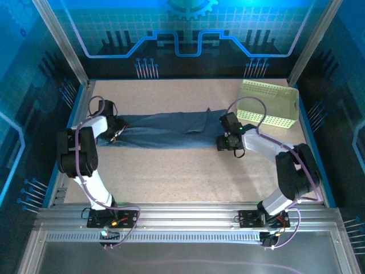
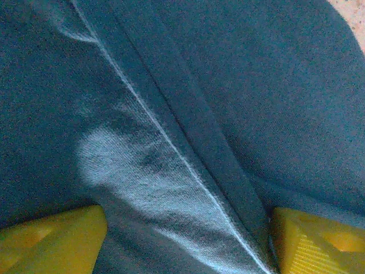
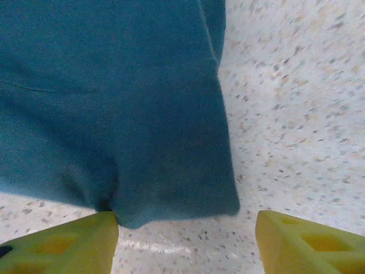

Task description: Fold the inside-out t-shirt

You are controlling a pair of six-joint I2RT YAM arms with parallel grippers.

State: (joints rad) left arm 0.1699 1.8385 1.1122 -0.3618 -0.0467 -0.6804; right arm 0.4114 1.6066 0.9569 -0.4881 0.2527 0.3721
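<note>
The left gripper (image 2: 188, 216) and right gripper (image 3: 187, 217) hang open over the t-shirt (image 1: 165, 130), basket (image 1: 268, 117) nearby.

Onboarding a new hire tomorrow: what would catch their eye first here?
The dark slate-blue t-shirt of wrinkled fabric lies as a long band across the middle of the speckled table. A pale yellow-green perforated plastic basket sits at the far right corner. In the wrist views the yellow jaws stand open, the left over a seam, the right at the shirt's corner.
</note>
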